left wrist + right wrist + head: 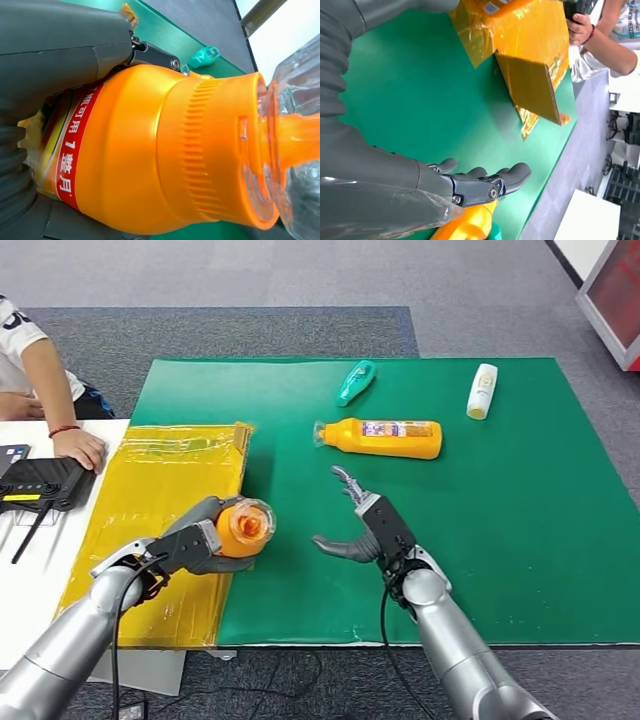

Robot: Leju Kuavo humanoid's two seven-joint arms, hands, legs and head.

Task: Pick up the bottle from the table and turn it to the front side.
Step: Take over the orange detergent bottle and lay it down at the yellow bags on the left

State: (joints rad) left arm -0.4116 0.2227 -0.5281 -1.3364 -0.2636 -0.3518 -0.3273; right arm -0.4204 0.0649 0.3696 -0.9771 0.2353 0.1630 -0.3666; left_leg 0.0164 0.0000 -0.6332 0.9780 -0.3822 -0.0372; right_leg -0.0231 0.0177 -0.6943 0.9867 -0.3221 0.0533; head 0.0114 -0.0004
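Observation:
My left hand (195, 543) grips an orange bottle (243, 528) with a clear cap, held above the border of the yellow sheet and the green mat, its cap end toward the camera. The left wrist view shows that bottle (151, 150) close up, with a red label band and my hand (64, 45) wrapped around it. A second orange bottle (386, 437) lies on its side on the green mat (528, 520). My right hand (368, 528) hovers open just in front of it, fingers spread. The right wrist view shows that hand (478, 182) with nothing in it.
A teal bottle (355, 381) and a white bottle (481, 390) lie at the mat's far side. A yellow taped cardboard sheet (151, 510) covers the left part. A person's hand (78, 447) rests at the far left by a black device (38, 483) on a white table.

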